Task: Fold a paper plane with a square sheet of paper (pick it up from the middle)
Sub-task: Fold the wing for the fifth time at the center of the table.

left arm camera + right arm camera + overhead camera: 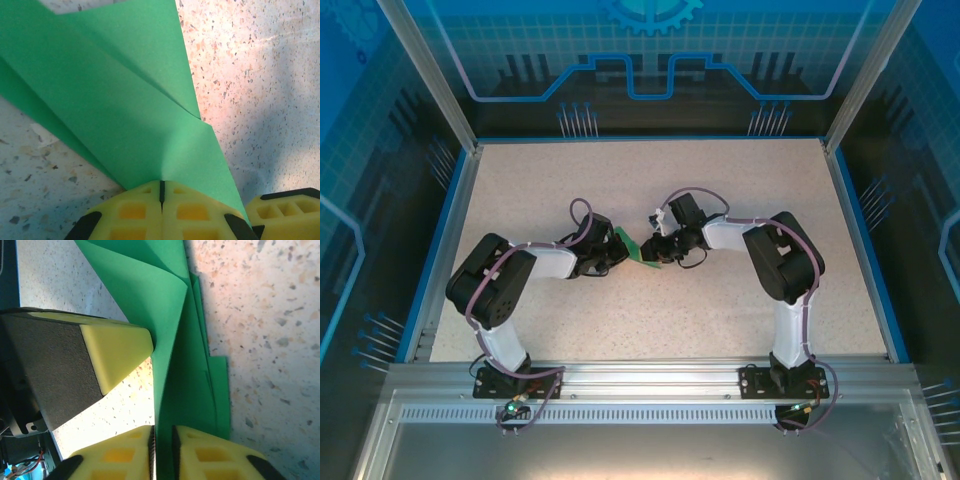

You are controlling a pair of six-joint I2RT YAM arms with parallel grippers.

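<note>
Left claw [161, 192] clamped hard, pads flush, green paper [125, 100] fanning out from seam. Right claw [162, 447] narrow, slim gap, folded paper edge between pads, not yet pinched. One left finger [115, 350] sits just beside that edge. Paper creased, layers overlapping, diagonal fold lines showing. Seen from above: both arms bent inward, claws nearly tip to tip, paper between them at middle of speckled table [720, 190].

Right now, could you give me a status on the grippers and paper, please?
Left gripper shut on the green paper. Right gripper closing on it alongside. Paper creased, part-folded. Grippers crowd each other.
</note>
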